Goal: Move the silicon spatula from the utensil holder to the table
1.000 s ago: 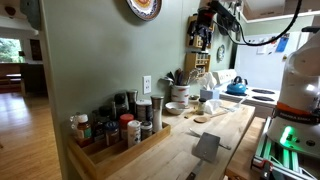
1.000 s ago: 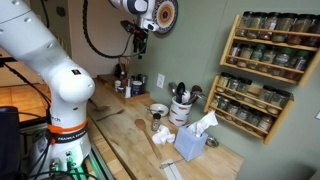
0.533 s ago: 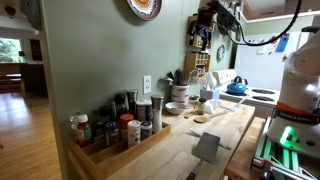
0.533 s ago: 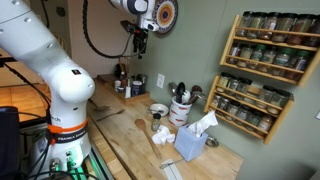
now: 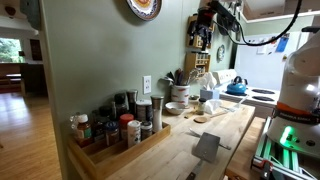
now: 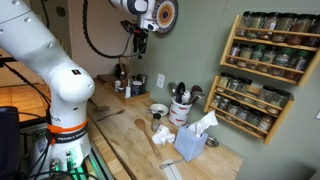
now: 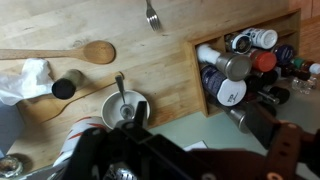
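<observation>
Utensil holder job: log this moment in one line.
utensil holder: upright on table, utensils sticking out | end effector: high above table, well apart from holder, jaws unclear | phase: pre-approach

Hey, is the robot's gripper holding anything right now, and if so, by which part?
Nothing appears held: the gripper hangs empty high above the table, well apart from the utensil holder.
</observation>
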Robot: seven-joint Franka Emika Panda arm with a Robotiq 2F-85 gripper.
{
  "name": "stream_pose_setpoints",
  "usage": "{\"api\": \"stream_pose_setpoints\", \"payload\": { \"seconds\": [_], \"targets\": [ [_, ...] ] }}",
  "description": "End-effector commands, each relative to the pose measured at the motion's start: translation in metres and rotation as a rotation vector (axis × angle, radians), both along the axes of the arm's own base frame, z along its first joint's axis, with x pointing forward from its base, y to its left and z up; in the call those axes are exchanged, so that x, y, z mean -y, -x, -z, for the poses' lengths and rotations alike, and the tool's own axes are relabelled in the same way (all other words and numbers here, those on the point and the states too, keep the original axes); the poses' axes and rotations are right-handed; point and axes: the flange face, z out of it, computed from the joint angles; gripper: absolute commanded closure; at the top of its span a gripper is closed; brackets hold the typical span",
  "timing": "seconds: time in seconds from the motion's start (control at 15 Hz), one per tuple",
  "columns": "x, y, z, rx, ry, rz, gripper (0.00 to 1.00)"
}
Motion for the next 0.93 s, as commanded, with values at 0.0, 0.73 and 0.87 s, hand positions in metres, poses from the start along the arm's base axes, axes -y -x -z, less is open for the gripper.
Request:
{"api": "stream_pose_setpoints", "payload": {
  "seconds": [0.0,0.73,0.87],
  "targets": [
    [0.016,-0.015,0.006,-0.009,-0.013,0.048,0.00],
    [0.119,-0.117,0.043,-0.030,-0.061,0.323,0.00],
    [0.134,-0.135,0.054,-0.034,-0.044,0.364,0.00]
  ]
}}
